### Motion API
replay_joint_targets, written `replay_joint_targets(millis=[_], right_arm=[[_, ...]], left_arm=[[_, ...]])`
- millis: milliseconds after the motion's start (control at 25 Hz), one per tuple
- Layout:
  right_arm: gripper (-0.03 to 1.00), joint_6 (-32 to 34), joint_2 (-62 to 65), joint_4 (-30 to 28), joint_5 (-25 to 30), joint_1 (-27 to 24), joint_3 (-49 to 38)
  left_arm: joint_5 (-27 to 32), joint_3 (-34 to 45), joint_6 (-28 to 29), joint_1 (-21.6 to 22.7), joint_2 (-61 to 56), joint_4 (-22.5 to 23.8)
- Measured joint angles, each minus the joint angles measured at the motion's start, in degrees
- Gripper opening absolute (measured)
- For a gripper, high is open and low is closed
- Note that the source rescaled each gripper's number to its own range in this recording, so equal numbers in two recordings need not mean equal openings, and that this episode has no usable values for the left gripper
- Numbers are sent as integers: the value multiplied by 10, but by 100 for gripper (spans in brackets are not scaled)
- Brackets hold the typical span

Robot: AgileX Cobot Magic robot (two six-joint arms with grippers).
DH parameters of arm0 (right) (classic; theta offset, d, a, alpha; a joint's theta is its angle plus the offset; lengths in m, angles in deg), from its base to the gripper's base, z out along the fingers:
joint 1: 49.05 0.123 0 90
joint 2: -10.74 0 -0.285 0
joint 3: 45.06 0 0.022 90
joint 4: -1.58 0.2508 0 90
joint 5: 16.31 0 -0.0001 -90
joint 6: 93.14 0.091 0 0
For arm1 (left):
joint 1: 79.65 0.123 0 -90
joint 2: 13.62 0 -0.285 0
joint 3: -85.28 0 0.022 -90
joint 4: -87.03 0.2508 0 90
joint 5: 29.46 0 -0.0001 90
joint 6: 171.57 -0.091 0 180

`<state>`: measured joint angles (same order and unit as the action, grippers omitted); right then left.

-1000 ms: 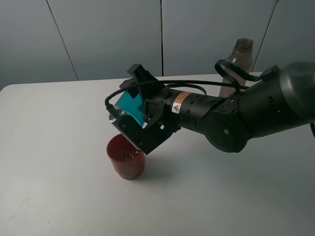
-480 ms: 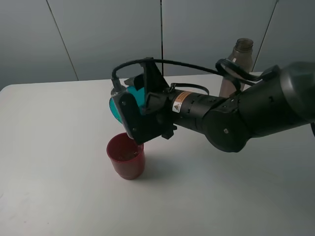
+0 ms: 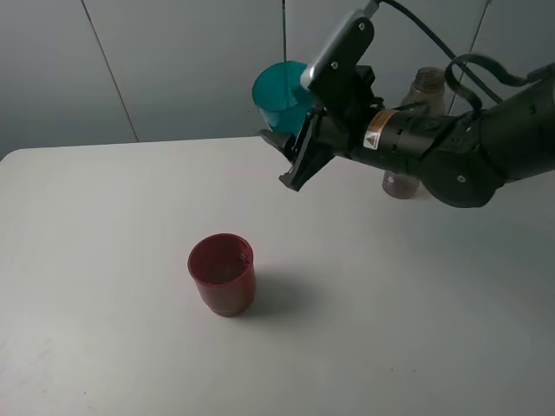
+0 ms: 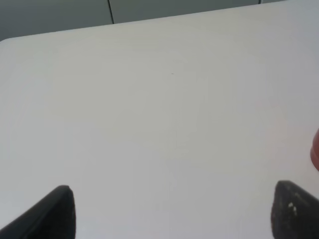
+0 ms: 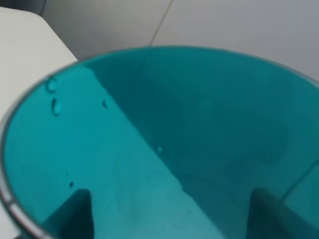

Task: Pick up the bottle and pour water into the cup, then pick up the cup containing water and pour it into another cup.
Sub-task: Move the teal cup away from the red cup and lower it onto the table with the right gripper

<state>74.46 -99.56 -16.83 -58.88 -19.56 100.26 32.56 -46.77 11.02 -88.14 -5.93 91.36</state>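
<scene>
In the high exterior view a white table (image 3: pixel 104 347) fills the lower frame below grey wall panels. Left of centre, in the lower half, the squat dark red cup (image 3: pixel 223 274) stands upright on the table with its mouth open to the camera, alone, well apart from everything else. Above it and a little to the right, near the top of the frame, the teal cup (image 3: pixel 282 94) is held clear of the table, about upright, its rim seen against the wall. The right gripper (image 3: pixel 305 139) has its dark fingers pressed against this teal cup, pinching it from the right side; the black arm runs from there toward the right edge of the frame, with cables looping over it. Just behind the arm, at upper right, the smoky grey-brown bottle (image 3: pixel 416 121) stands upright on the table near the wall, its lower part partly hidden by the arm. The right wrist view is almost filled by the teal cup's interior (image 5: pixel 164 149), with small droplets clinging to the inner wall and two dark finger tips (image 5: pixel 75 214) showing through the plastic. In the left wrist view, the left gripper (image 4: pixel 172 211) has its two dark fingertips (image 4: pixel 52 214) spread far apart over bare table, holding nothing, with a sliver of the red cup at the right edge.
</scene>
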Motion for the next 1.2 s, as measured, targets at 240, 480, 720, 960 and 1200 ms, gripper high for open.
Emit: replay_joint_targets(millis=[240,480,720,960,1200], right_arm=[[2,82,-90,-21,-26,-32,1],[2,157,-173,-20,-94,-32,1],[2,160,-212,-18,-103,-32,2],[2,158,-233,-18,-91,-32,2],[2,157,-234,-18,-68,-32,2]], left_arm=[[0,0,0,0,0,0],[0,0,0,0,0,0],[0,0,1,0,0,0],[0,0,1,0,0,0],[0,0,1,0,0,0]])
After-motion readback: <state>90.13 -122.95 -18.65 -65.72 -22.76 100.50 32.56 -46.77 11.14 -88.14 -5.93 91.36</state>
